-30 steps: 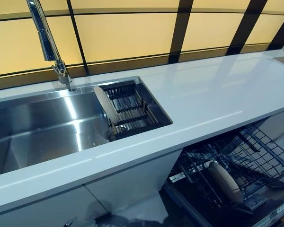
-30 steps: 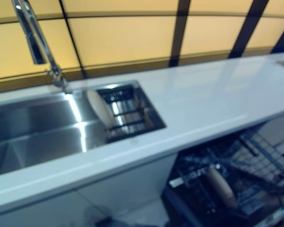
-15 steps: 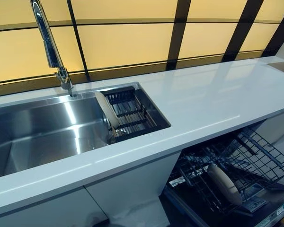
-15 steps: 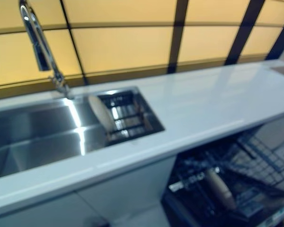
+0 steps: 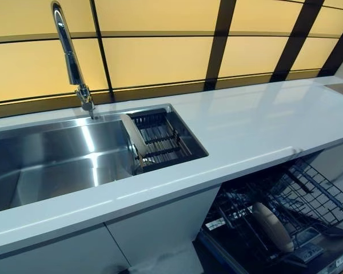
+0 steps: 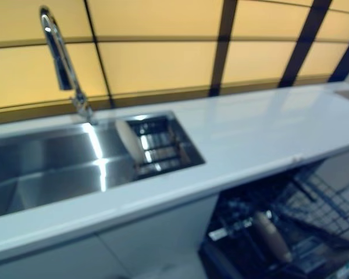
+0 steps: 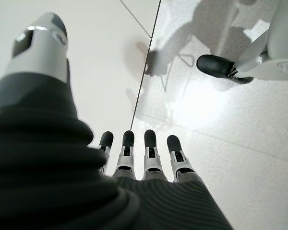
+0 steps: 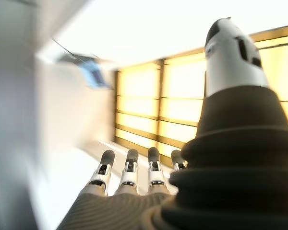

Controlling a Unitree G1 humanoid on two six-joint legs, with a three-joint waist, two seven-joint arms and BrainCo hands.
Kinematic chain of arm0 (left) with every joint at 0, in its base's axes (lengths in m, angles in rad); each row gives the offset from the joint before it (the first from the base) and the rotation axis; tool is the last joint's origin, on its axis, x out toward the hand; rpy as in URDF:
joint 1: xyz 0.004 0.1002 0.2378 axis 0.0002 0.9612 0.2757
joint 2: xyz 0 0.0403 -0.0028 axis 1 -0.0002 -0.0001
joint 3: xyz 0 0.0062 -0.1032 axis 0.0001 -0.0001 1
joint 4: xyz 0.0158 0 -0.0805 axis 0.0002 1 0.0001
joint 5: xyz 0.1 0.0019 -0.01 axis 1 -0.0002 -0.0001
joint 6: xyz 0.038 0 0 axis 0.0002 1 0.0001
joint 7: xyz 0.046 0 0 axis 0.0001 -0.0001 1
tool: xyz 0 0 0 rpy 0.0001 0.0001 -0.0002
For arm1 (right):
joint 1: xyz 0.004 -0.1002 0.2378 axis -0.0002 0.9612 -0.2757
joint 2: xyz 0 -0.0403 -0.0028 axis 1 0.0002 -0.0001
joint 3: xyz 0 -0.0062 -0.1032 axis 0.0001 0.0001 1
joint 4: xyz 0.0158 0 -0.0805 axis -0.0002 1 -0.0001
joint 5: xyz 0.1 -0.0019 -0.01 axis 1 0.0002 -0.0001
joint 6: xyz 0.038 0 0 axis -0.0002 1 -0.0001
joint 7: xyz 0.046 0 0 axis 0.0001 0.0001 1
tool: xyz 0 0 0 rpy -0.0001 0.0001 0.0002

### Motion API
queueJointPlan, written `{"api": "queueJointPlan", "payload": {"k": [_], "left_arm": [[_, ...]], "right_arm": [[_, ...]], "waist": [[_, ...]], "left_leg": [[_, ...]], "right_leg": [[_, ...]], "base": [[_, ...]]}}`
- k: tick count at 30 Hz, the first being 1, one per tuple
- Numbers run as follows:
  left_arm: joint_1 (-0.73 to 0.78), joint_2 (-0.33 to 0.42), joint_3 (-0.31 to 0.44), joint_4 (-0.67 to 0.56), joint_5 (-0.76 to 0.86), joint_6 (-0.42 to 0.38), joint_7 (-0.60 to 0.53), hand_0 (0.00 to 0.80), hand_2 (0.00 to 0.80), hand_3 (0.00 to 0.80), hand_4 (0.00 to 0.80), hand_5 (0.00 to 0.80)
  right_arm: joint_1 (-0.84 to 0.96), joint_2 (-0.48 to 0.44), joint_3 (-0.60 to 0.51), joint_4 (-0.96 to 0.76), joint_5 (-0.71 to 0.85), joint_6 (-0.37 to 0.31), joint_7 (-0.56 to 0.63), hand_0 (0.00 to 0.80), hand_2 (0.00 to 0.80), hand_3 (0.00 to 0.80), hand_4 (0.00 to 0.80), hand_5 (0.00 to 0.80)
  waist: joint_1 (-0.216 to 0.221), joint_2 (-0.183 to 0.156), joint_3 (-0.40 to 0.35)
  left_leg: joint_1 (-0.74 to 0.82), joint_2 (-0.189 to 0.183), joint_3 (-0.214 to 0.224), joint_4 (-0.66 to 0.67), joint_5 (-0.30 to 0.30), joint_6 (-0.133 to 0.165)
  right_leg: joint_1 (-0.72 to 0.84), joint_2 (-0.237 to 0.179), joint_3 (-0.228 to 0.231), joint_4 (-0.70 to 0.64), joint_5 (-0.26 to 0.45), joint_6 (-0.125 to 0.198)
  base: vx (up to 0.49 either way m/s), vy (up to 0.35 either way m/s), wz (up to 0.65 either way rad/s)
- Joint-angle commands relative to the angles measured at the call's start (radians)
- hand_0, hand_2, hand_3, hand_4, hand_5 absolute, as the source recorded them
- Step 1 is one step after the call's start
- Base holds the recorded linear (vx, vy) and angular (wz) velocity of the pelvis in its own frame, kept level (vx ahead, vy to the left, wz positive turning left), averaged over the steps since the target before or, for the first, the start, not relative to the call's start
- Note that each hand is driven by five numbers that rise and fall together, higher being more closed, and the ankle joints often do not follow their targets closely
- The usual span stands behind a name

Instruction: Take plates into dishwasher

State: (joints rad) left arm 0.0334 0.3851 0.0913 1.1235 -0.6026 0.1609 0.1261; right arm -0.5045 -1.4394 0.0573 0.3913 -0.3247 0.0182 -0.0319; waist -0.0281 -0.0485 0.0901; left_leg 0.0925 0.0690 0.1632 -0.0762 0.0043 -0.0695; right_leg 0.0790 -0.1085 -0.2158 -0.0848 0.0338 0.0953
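Right now neither robot hand is seen in the head views at all. The left robot hand (image 7: 144,158) is only caught by its own wrist camera, fingers straight and side by side, nothing held, with just floor past them. Same story for the right robot hand (image 8: 134,175): fingers stretched out in a row, empty, pointed toward the yellow wall panels (image 5: 160,57).

One plate (image 5: 133,136) is stood on edge in the sink (image 5: 51,160), at the near-faucet end of the drain rack (image 5: 163,140) that sits in the sink's right part. A second plate (image 5: 272,226) is already parked upright in the dishwasher rack (image 5: 286,205), which is pulled out below and to the right of the sink, under the white bench (image 5: 257,123). The faucet (image 5: 68,57) is set behind the sink.

So the step in hand looks like the go-back-for-the-next-one bit: one plate loaded, one left to fetch, nothing gripped yet. For the next move, a robot hand probably has to be brought up over the sink and closed on that plate's upper rim, since it's leaning against the rack wires and only the top edge is easy to reach. Then it needs to be lifted clear and carried down to a free slot beside the loaded plate.
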Motion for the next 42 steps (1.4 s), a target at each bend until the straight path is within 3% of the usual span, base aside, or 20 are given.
{"api": "queueJointPlan", "payload": {"k": [1, 7, 12, 18, 22, 26, 32, 42], "left_arm": [[-0.016, 0.041, -0.036, 0.023, 0.009, -0.03, 0.0, 0.0, 0.0, 0.0, 0.0, 0.0], [-0.02, 0.026, -0.061, 0.009, 0.018, -0.019, 0.013, 0.0, 0.0, 0.0, 0.0, 0.0], [-0.018, 0.027, -0.065, 0.004, 0.015, -0.01, 0.025, 0.0, 0.0, 0.0, 0.0, 0.0], [-0.015, 0.033, -0.07, -0.001, 0.017, -0.004, 0.025, 0.0, 0.0, 0.0, 0.0, 0.0], [-0.031, 0.059, -0.095, -0.036, 0.011, -0.004, 0.014, 0.0, 0.0, 0.0, 0.0, 0.0], [-0.043, 0.074, -0.122, -0.059, -0.01, -0.017, -0.001, 0.0, 0.0, 0.0, 0.0, 0.0], [-0.036, 0.073, -0.147, -0.07, -0.035, -0.02, -0.024, 0.0, 0.0, 0.0, 0.0, 0.0], [-0.048, 0.064, -0.181, -0.093, -0.046, -0.03, -0.053, 0.0, 0.0, 0.0, 0.0, 0.0]], "right_arm": [[-0.209, -0.056, 0.18, -0.06, -0.215, -0.104, -0.147, 0.0, 0.0, 0.0, 0.0, 0.0], [-0.431, -0.019, 0.402, -0.101, -0.481, -0.174, -0.228, 0.0, 0.0, 0.0, 0.0, 0.0], [-0.564, 0.0, 0.525, -0.146, -0.524, -0.185, -0.198, 0.0, 0.0, 0.0, 0.0, 0.0], [-0.64, 0.046, 0.589, -0.158, -0.551, -0.167, -0.149, 0.0, 0.0, 0.0, 0.0, 0.0], [-0.71, 0.082, 0.64, -0.149, -0.575, -0.084, -0.134, 0.0, 0.0, 0.0, 0.0, 0.0], [-0.812, 0.099, 0.715, -0.136, -0.582, -0.023, -0.137, 0.0, 0.0, 0.0, 0.0, 0.0], [-0.919, 0.118, 0.798, -0.125, -0.592, -0.003, -0.146, 0.0, 0.0, 0.0, 0.0, 0.0], [-1.035, 0.157, 0.873, -0.121, -0.604, 0.016, -0.134, 0.0, 0.0, 0.0, 0.0, 0.0]], "waist": [[0.086, -0.094, -0.025], [0.121, -0.113, -0.016], [0.142, -0.138, -0.001], [0.164, -0.156, 0.029], [0.182, -0.167, 0.103], [0.189, -0.151, 0.172], [0.192, -0.121, 0.225], [0.2, -0.105, 0.262]], "left_leg": [[-0.014, -0.054, 0.004, -0.011, -0.01, 0.041], [-0.032, -0.056, -0.026, -0.011, -0.007, 0.043], [-0.053, -0.055, -0.047, -0.011, -0.001, 0.043], [-0.08, -0.062, -0.076, -0.011, 0.008, 0.046], [-0.133, -0.068, -0.1, -0.011, 0.025, 0.054], [-0.191, -0.075, -0.118, -0.011, 0.041, 0.057], [-0.232, -0.08, -0.123, -0.011, 0.055, 0.055], [-0.277, -0.084, -0.132, -0.011, 0.062, 0.052]], "right_leg": [[0.009, 0.021, -0.012, -0.002, 0.033, 0.063], [0.008, 0.021, -0.04, -0.003, 0.036, 0.069], [-0.001, 0.025, -0.058, -0.003, 0.044, 0.073], [-0.018, 0.033, -0.071, -0.003, 0.053, 0.074], [-0.063, 0.044, -0.064, -0.003, 0.07, 0.07], [-0.118, 0.045, -0.062, -0.001, 0.085, 0.069], [-0.161, 0.035, -0.073, 0.008, 0.093, 0.068], [-0.204, 0.025, -0.081, 0.014, 0.095, 0.069]], "base": [[0.039, 0.014, 0.07], [0.039, -0.001, 0.21], [0.023, -0.027, 0.25], [0.041, -0.032, 0.23], [-0.116, -0.098, 0.36], [-0.113, -0.03, 0.3], [-0.004, 0.05, 0.09], [0.008, 0.009, 0.0]]}}
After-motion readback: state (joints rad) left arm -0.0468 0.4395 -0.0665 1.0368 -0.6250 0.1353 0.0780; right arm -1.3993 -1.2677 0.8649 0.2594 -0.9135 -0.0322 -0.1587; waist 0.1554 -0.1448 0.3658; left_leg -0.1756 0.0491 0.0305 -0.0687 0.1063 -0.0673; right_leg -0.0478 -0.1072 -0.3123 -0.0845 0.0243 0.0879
